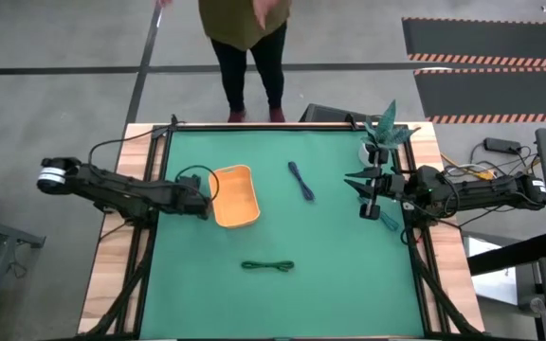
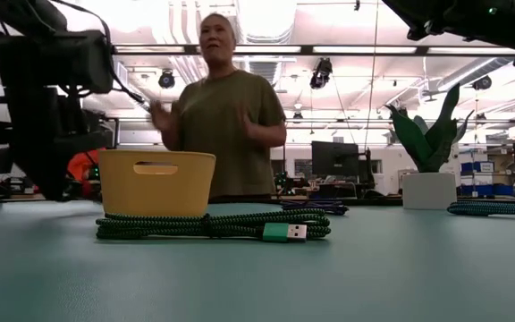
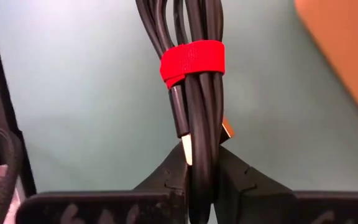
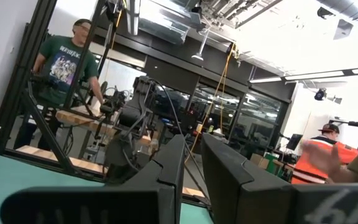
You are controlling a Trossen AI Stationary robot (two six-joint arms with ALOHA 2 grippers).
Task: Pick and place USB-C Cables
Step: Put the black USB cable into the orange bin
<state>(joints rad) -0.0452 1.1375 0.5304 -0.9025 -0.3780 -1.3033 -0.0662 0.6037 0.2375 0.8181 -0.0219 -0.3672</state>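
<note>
My left gripper (image 3: 201, 155) (image 1: 200, 201) is at the left side of the orange tray (image 1: 236, 196) (image 2: 156, 183) and is shut on a black cable bundle (image 3: 191, 81) bound with a red strap (image 3: 192, 61). A dark green bundle (image 1: 268, 266) (image 2: 208, 225) lies flat near the table's near edge. A dark blue bundle (image 1: 301, 180) (image 2: 316, 206) lies right of the tray. Another bluish bundle (image 1: 387, 220) (image 2: 494, 207) lies by the right edge. My right gripper (image 4: 194, 140) (image 1: 368, 196) hovers at the right side, narrowly open and holding nothing. My left gripper pinches the black cable bundle between its two fingers at the plug end (image 3: 194, 152), just behind the red strap. The fingers lie along the bundle, which runs straight out ahead of them over the green mat. Whether it is lifted clear does not show.
A potted plant in a white pot (image 1: 379, 140) (image 2: 429, 170) stands at the far right corner. A person (image 1: 249, 38) (image 2: 226, 116) stands just beyond the far edge. Bare green mat (image 1: 330, 275) lies in the middle and along the near side.
</note>
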